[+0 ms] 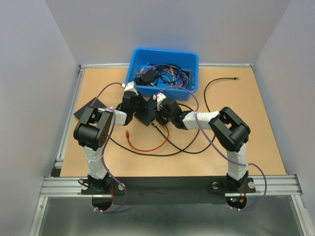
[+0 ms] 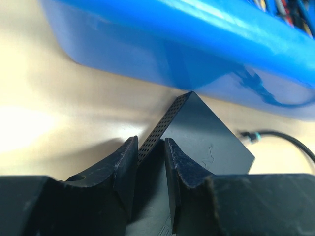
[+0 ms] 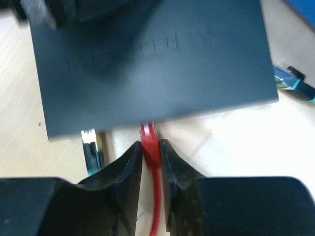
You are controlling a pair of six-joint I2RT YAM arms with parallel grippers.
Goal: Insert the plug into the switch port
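Observation:
The switch (image 1: 145, 115) is a flat black box on the table between both grippers. In the left wrist view its perforated edge (image 2: 162, 123) runs between my left gripper's (image 2: 151, 147) jaws, which are shut on it. In the right wrist view the switch (image 3: 147, 64) fills the top. My right gripper (image 3: 150, 147) is shut on the plug (image 3: 150, 142), its red boot pinched between the fingers, its tip under the switch's near edge. The red cable (image 3: 156, 206) trails back; in the top view it loops (image 1: 147, 145) on the table.
A blue bin (image 1: 164, 71) of tangled cables stands just behind the switch, close to the left gripper (image 2: 197, 44). Black cables (image 1: 187, 147) loop over the table. Other plugs lie beside the switch (image 3: 91, 147), (image 3: 290, 83). A black cable end (image 2: 256, 136) lies at the right.

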